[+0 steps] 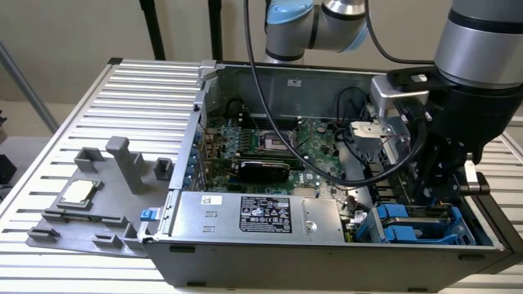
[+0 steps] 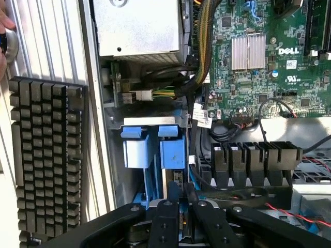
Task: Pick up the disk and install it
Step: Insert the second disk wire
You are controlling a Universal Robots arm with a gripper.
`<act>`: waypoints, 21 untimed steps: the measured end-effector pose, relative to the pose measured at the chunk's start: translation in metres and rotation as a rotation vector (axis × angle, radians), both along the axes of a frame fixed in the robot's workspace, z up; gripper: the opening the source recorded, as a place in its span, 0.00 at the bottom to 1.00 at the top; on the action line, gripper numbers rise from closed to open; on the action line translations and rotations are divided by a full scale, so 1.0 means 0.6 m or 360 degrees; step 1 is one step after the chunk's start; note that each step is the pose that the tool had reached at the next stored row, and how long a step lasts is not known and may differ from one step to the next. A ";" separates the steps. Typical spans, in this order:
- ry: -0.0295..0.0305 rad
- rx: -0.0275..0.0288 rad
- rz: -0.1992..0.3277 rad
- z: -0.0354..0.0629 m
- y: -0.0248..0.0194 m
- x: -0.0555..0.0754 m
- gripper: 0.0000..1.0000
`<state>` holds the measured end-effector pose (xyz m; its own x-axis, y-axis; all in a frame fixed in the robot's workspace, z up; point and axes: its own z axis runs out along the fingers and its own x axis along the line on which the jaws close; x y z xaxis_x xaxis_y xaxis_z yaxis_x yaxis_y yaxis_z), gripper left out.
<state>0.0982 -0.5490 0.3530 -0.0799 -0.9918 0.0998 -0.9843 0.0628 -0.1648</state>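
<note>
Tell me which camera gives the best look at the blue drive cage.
The wrist view: the blue drive cage sits mid-picture, its two blue tabs and slots seen close, just beyond the gripper. In the exterior view the cage sits in the case's near corner at that view's right, partly hidden behind the arm.

Surface: ribbed metal table, slats running across.
On it, exterior view's right: open computer case.
On it, exterior view's left near: grey fixture tray, touching the case.
On tray: square silver chip.
</note>
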 end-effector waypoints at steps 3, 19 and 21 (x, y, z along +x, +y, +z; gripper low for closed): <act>-0.00130 0.00047 0.0001 -0.003 -0.0020 0.001 0.16; -0.00578 0.00450 0.0015 -0.027 -0.0051 0.002 0.16; -0.00590 0.00548 0.0015 -0.029 -0.0058 0.002 0.16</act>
